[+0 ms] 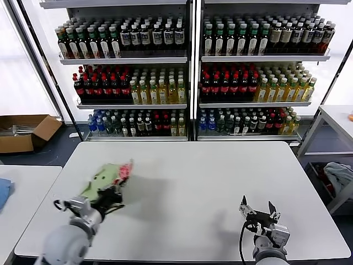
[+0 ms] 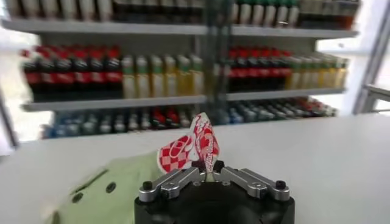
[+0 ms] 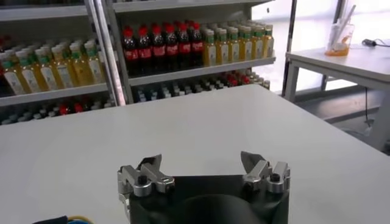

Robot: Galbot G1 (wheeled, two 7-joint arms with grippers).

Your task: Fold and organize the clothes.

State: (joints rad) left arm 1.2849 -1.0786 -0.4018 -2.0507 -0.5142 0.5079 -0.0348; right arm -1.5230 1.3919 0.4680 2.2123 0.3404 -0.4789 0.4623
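Observation:
A light green polo shirt [image 1: 103, 178] hangs bunched above the left part of the white table [image 1: 187, 176], its red-and-white print [image 1: 125, 170] turned up at the right end. My left gripper [image 1: 113, 194] is shut on the shirt's printed edge. In the left wrist view the jaws [image 2: 206, 165] pinch the cloth, the checked print [image 2: 186, 148] stands above them, and the green cloth with dark buttons [image 2: 103, 189] lies to one side. My right gripper [image 1: 257, 211] is open and empty near the table's front right; it also shows in the right wrist view [image 3: 202, 165] above bare table.
Shelves of bottles [image 1: 187, 72] stand behind the table. A cardboard box [image 1: 25, 131] sits on the floor at the left. A second white table [image 1: 25, 193] adjoins on the left, and another [image 1: 339, 118] stands at the right with cloth [image 1: 340, 175] below it.

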